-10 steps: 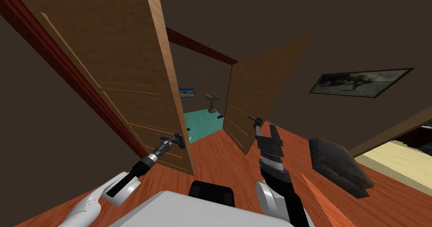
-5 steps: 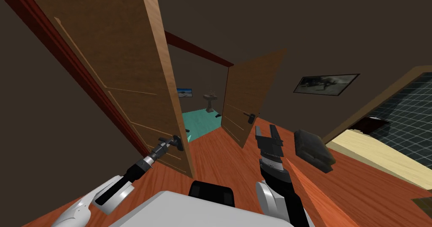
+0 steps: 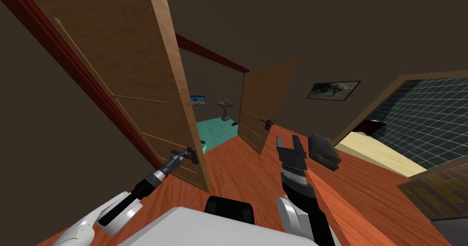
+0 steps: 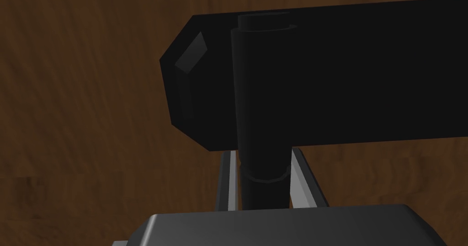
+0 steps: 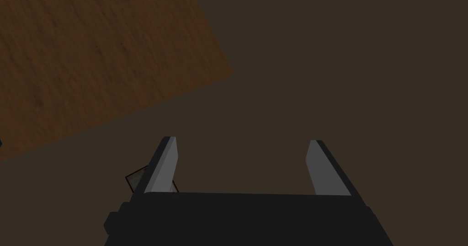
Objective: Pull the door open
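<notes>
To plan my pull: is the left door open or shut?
Open: the left door stands swung off its frame, teal floor showing past its edge; left tool grips its handle.

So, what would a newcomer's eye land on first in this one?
The tall wooden door leaf on the left stands partly open, with the left claw shut on its dark handle. Next comes the gap between it and a second leaf, showing a teal floor and a pedestal sink beyond. The right claw hangs open, holding nothing, near the second leaf.
</notes>
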